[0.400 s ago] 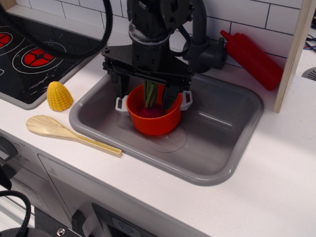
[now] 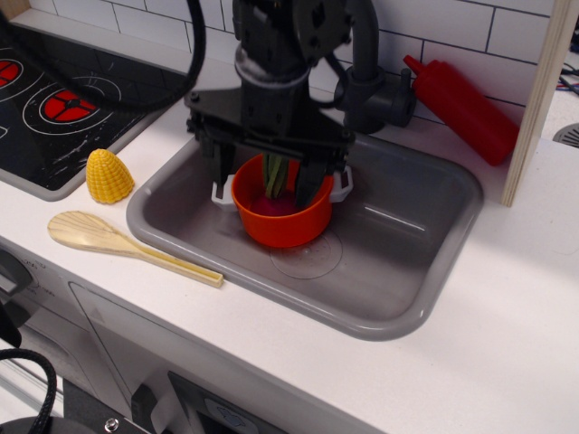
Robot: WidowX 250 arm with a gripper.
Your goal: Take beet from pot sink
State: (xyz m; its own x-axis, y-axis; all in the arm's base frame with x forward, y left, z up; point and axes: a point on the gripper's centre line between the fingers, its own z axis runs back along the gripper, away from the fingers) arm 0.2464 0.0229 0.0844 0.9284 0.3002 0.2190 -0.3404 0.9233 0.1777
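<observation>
Gripper [image 2: 269,181] over the orange pot [image 2: 282,221], centre frame
Fingers spread wide, straddling the beet [image 2: 274,201] stalks, pot inside the grey sink [image 2: 407,271]

No legible text, label, brand name, number or sign is found on any surface in view. The red bottle [image 2: 463,107] is seen to carry no printed label. The orange pot [image 2: 282,217] is unmarked on its visible wall. No lettering is observed on the grey sink [image 2: 407,271], the wooden spoon [image 2: 109,242] or the yellow corn piece [image 2: 109,176]. The stove top [image 2: 54,99] bears only red ring graphics, which are not characters. No marking is legible on the black gripper [image 2: 270,176] housing. The white tiles behind and the cabinet front below are likewise recorded as without readable inscription.
</observation>
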